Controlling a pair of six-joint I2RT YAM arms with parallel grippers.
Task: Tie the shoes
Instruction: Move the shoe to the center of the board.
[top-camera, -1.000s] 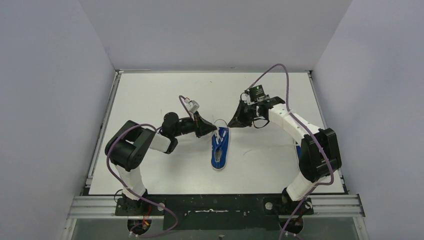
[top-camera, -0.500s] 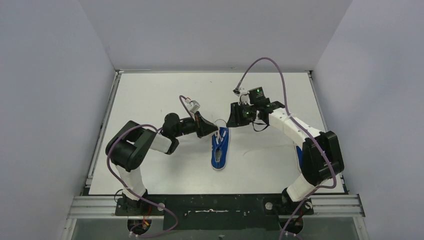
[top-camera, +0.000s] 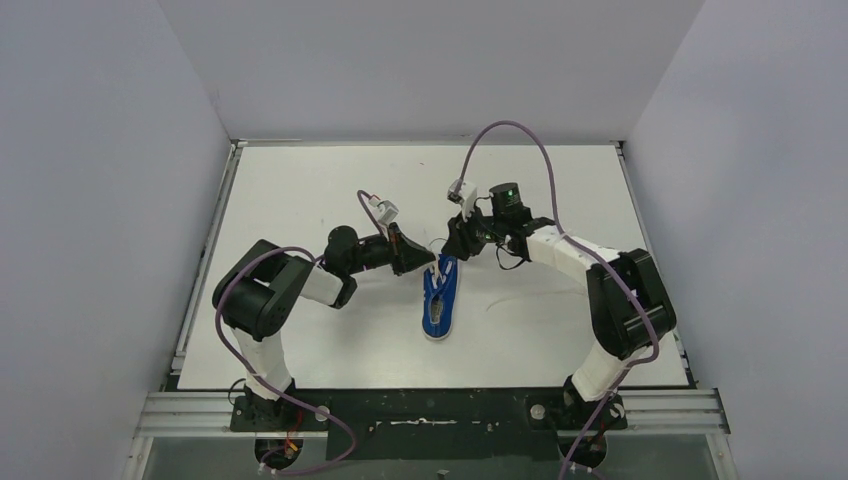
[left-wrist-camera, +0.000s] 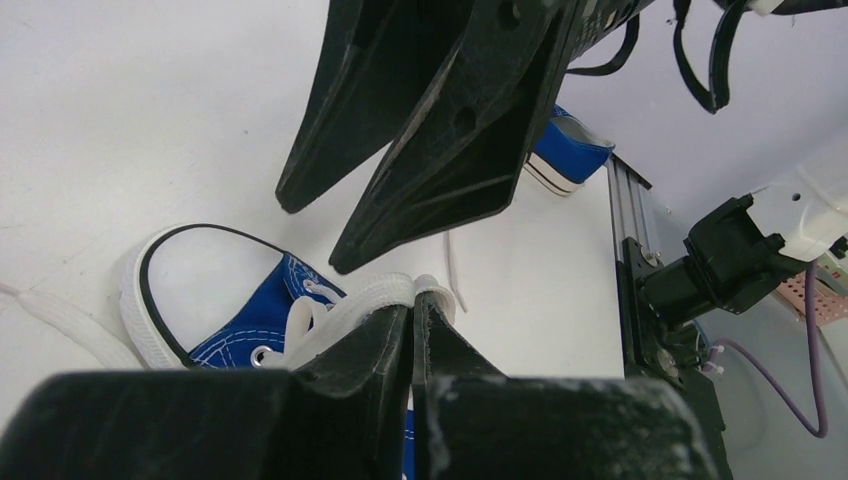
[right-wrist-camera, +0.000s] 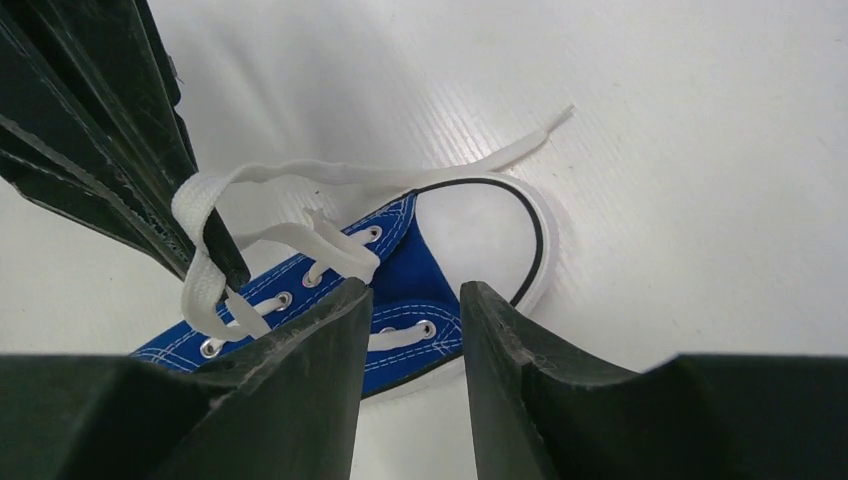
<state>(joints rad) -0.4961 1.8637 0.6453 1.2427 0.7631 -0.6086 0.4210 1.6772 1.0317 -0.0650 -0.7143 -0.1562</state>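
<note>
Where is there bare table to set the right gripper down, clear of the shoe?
Bare table lies far left beyond the left arm and far right beyond the right arm; also near strips on both sides of the shoe. Crowded at the shoe's far end: left gripper, shut on the lace, and open right gripper nearly meet there.

The top external camera sits high at 6 o'clock, above and behind the arm bases (top-camera: 265, 405), looking down toward 12 over the whole table (top-camera: 300, 200). The left wrist camera rides low and close, facing 3 o'clock; the right wrist camera faces 9, tilted down. All three share the shoe (top-camera: 438, 300); both wrist views share its toe (right-wrist-camera: 480, 225) and lace (left-wrist-camera: 360, 298).
</note>
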